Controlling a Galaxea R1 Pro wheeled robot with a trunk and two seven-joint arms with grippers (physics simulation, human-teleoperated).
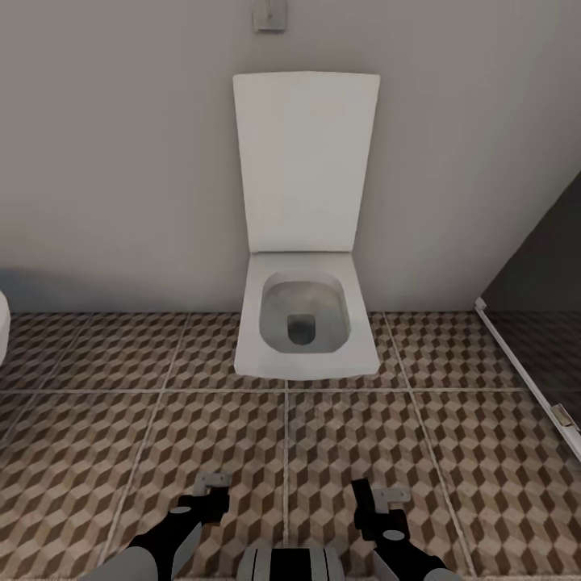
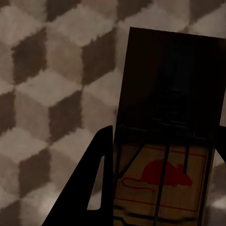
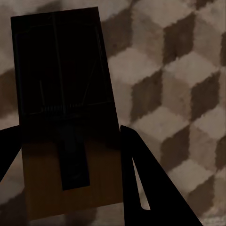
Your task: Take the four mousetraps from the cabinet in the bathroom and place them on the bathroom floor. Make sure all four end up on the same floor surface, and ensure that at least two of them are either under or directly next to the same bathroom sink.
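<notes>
Nearest us, the left end effector (image 1: pixel 211 484) is clamped on a mousetrap (image 2: pixel 165 141), its fingers (image 2: pixel 94 188) pressing the board's long edges. The board's long axis runs along the fingers; the end printed with a red mouse lies toward the wrist, the darker end projecting beyond the fingertips. The right end effector (image 1: pixel 378 494) is likewise clamped on a second mousetrap (image 3: pixel 66 122), long axis along its fingers, the shadowed wire end pointing outward. We see both traps held above the bathroom floor (image 1: pixel 161 436), not resting on it. Farther ahead a white toilet (image 1: pixel 305 323) with raised lid stands against the wall (image 1: pixel 121 161).
</notes>
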